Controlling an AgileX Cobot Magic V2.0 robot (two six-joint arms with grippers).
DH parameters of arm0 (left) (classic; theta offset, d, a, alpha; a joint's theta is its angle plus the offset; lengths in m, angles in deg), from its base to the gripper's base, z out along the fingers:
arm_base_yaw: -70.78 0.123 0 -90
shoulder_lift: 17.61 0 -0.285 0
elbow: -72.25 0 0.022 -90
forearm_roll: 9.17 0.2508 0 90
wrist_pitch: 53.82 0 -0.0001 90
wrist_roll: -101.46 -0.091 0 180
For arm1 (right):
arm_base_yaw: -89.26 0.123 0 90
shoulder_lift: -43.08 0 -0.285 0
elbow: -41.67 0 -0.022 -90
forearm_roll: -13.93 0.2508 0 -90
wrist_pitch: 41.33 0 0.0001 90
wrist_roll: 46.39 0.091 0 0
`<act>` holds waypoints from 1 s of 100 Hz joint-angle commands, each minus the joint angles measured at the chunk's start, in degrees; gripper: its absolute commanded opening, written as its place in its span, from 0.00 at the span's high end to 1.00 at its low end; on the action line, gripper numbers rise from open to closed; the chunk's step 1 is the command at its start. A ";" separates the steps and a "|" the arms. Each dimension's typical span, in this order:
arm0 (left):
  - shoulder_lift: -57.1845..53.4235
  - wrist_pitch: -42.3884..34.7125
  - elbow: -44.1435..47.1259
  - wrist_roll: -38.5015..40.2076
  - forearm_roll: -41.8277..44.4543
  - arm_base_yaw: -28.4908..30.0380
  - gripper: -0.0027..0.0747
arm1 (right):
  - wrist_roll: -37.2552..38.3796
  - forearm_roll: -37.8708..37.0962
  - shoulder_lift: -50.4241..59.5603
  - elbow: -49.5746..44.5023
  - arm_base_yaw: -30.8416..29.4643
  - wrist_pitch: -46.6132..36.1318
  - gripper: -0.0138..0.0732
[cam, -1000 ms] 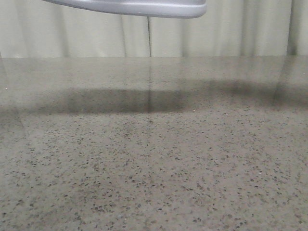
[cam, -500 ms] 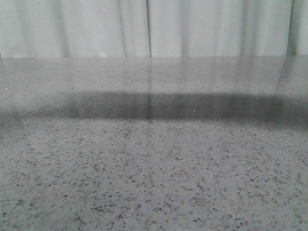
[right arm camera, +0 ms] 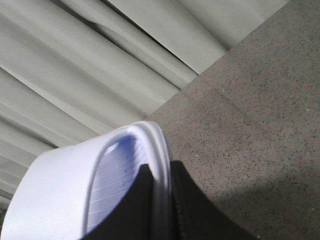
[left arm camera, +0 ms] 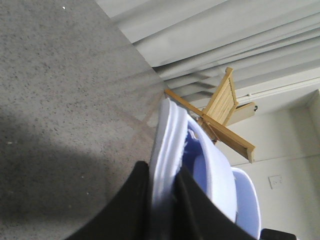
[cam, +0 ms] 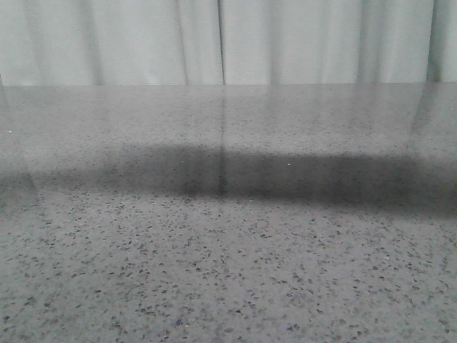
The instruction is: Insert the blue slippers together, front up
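My left gripper (left arm camera: 162, 195) is shut on the thick sole edge of one pale lavender-blue slipper (left arm camera: 167, 135), held in the air above the table. A second pale blue slipper part (left arm camera: 247, 200) shows just beyond it. My right gripper (right arm camera: 161, 192) is shut on the sole rim of the other blue slipper (right arm camera: 65, 190), whose ridged footbed and wide strap face the camera. Neither the slippers nor the grippers show in the front view, only a dark shadow band (cam: 250, 175) on the table.
The speckled grey stone tabletop (cam: 228, 257) fills the front view, with pale curtains (cam: 228, 39) behind its far edge. In the left wrist view a wooden slatted rack (left arm camera: 220, 112) stands beyond the table's edge.
The grey slipper sole at the top edge of the front view has gone up out of the picture. The shadow band on the table has shifted nearer and to the right.
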 commanded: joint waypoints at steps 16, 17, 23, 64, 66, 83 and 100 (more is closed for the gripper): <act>-0.94 10.59 -1.67 0.69 -8.62 -0.56 0.94 | -0.10 0.30 -0.50 1.58 0.94 -4.22 0.96; -0.94 10.69 -1.67 0.69 -8.70 -0.69 0.94 | -0.10 0.30 -0.50 1.58 0.94 -4.22 0.96; -0.94 11.40 -1.67 0.69 -9.29 -1.41 0.94 | -0.10 0.30 -0.50 1.58 0.94 -4.22 0.96; -0.94 8.36 -1.67 0.69 -9.92 -11.94 0.94 | -0.10 0.30 -1.05 1.58 6.61 -7.14 0.96; -0.94 8.21 -1.67 0.69 -9.92 -12.39 0.94 | -0.10 0.30 -1.36 1.58 7.28 -7.55 0.96; -0.94 7.32 -1.67 0.69 -10.40 -15.18 0.94 | -0.60 -0.04 -6.41 1.58 12.24 -10.63 0.96; -0.94 6.58 -1.67 0.16 -9.92 -15.46 0.94 | -0.60 -3.37 -11.52 1.58 14.05 -14.27 0.96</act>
